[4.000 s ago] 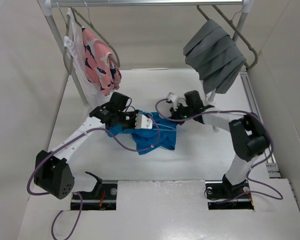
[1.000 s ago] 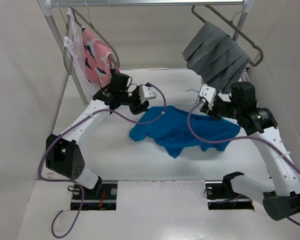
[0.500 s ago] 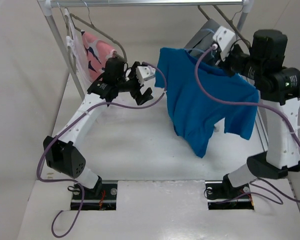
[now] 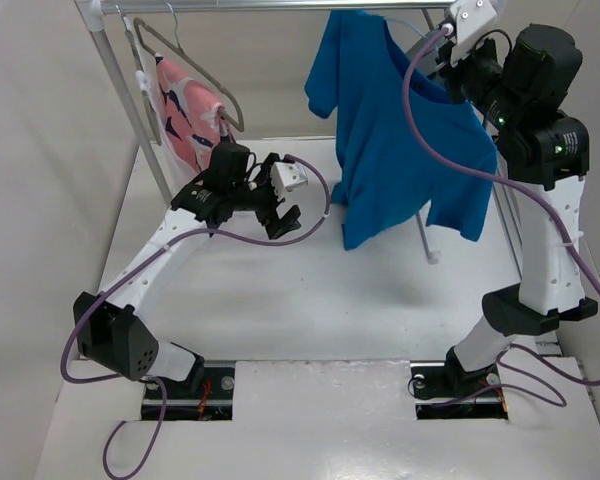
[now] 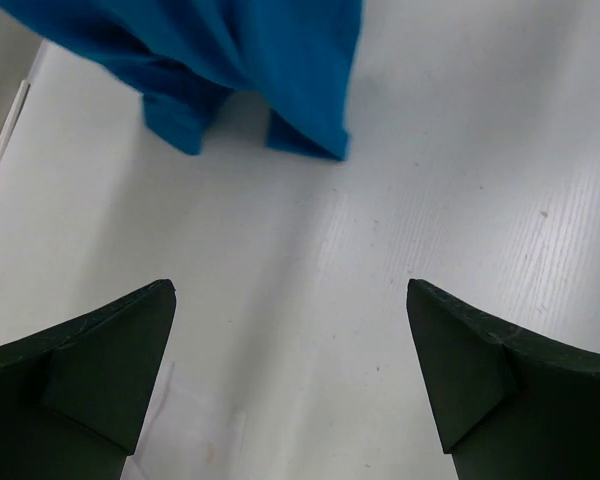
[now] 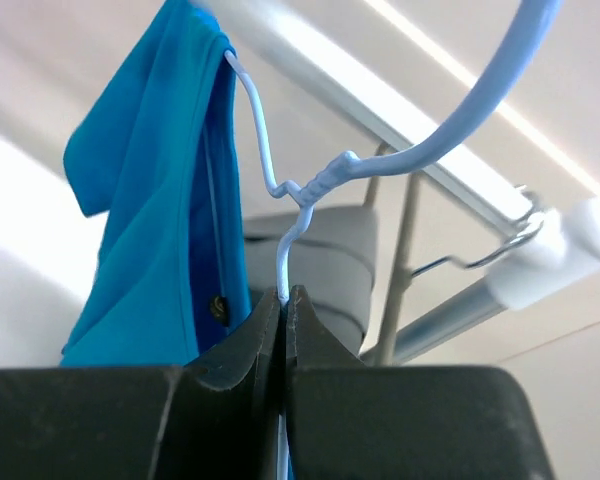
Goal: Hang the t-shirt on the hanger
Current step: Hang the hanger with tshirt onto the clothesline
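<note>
White table (image 4: 280, 310); right gripper (image 6: 283, 296) pinches hanger (image 6: 318, 180) bearing t-shirt (image 4: 390, 140); left gripper (image 5: 290, 290) spread.

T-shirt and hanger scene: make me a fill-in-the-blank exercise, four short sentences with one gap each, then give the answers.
1. The right gripper is ___ on the wire of the hanger.
2. The left gripper is open and holds ___.
3. The t-shirt draped on the hanger is ___ in colour.
4. In the top view, the pink garment hangs at the ___ end of the rail.

Missing words: shut; nothing; blue; left.
</note>
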